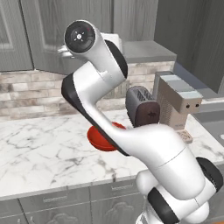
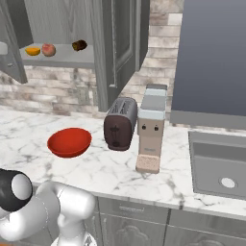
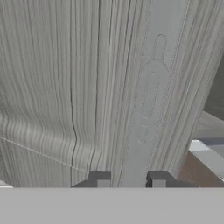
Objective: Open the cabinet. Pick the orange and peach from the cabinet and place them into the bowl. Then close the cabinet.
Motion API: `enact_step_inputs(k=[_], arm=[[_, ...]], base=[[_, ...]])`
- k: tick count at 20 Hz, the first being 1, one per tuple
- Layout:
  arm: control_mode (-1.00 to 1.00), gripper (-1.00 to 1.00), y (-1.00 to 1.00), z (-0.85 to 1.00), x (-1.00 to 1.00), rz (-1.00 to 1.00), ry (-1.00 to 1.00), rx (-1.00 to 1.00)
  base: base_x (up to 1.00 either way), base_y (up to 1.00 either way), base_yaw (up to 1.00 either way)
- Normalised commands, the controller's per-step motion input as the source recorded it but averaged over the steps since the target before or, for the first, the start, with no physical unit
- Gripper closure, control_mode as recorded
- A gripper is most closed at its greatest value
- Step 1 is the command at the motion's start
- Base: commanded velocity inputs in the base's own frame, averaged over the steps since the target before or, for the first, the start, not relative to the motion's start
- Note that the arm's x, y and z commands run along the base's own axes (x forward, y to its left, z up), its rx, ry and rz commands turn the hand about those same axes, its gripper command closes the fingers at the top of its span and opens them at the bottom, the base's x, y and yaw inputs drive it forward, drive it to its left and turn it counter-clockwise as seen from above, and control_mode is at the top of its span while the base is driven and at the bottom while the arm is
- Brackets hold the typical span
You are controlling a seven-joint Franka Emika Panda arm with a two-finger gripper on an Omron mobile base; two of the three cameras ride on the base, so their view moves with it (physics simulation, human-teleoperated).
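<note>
The cabinet (image 2: 115, 48) has its doors swung outward, with its grey shelf exposed. On that shelf the orange (image 2: 32, 50) lies at the left and the peach (image 2: 48, 49) sits right beside it. The red bowl (image 2: 69, 141) rests on the marble counter below; in the left base view the arm covers part of the bowl (image 1: 97, 139). My gripper (image 3: 129, 179) is pressed close to a grey wood-grain door panel (image 3: 65, 87). Its fingertips (image 3: 99, 178) stand apart, open, either side of the door's long handle (image 3: 148, 100).
A small dark brown-and-yellow object (image 2: 79, 45) lies on the shelf right of the peach. A dark toaster (image 2: 120, 124) and a beige coffee machine (image 2: 151, 129) stand right of the bowl. Further right, a sink (image 2: 221, 163) is set into the counter.
</note>
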Motion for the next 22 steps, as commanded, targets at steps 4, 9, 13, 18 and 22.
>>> enact_step_inputs(k=[4,9,13,18,22], arm=[[-1.00,1.00,0.49,0.00,-0.46,-0.06,0.00,0.00],[-1.00,1.00,0.46,0.00,-0.50,-0.06,0.00,0.00],[-1.00,1.00,0.44,0.00,-0.42,-0.06,0.00,0.00],[-1.00,1.00,0.36,-0.02,-0.26,-0.06,0.00,0.00],[-1.00,1.00,0.36,-0.09,-0.08,-0.06,0.00,0.00]], base=[[0.00,0.00,0.00],[0.00,0.00,0.00],[0.00,0.00,0.00],[0.00,0.00,0.00],[0.00,0.00,0.00]])
